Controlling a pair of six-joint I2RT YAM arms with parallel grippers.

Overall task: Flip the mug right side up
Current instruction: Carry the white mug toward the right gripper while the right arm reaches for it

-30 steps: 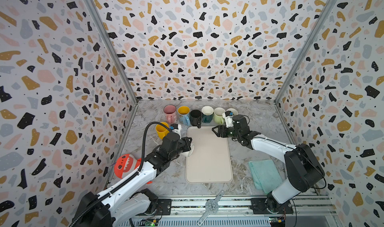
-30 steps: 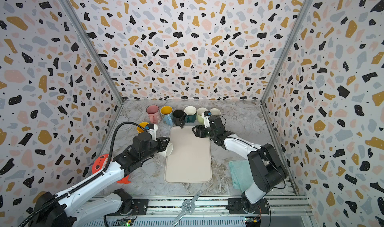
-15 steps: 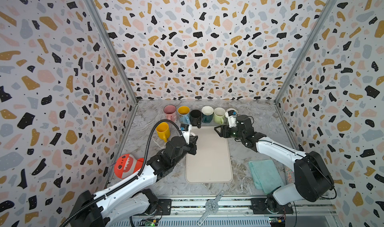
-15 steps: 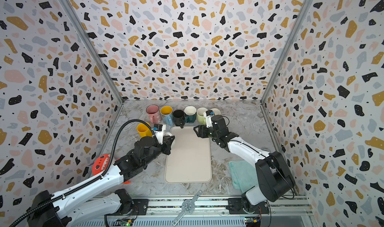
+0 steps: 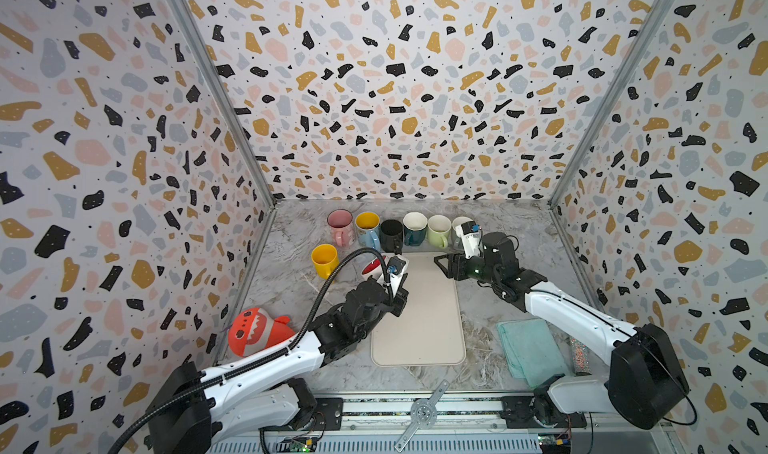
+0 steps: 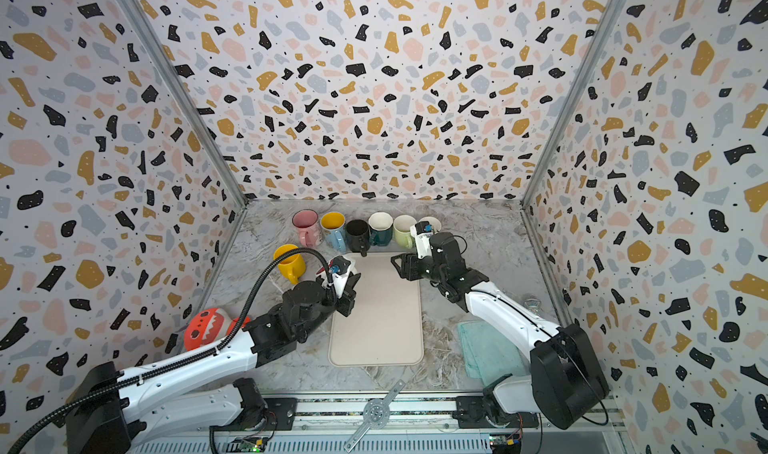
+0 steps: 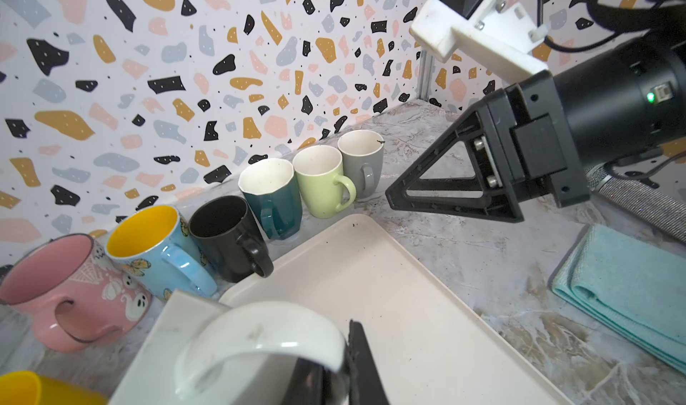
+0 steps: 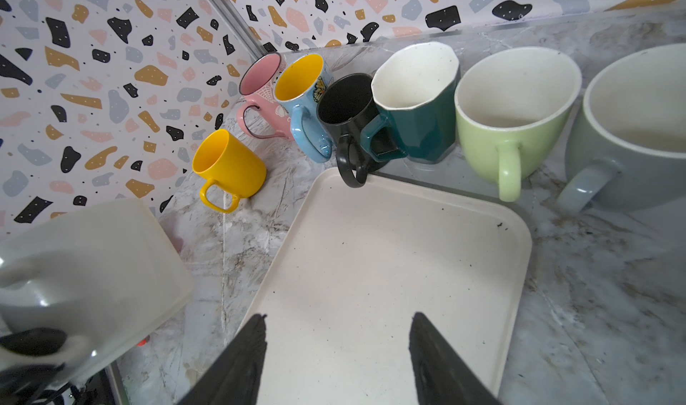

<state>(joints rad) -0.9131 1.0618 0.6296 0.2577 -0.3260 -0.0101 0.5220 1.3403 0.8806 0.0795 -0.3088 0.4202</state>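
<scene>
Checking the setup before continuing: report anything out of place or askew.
The yellow mug stands alone, apart from the row of mugs along the back. The handle of the black mug overhangs a corner of the tray, and dark specks dot it. Nothing looks spilled or broken.

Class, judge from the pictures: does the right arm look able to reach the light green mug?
Probably yes: the right gripper hangs open over the tray, and the light green mug stands just beyond, handle facing it, nothing between.
</scene>
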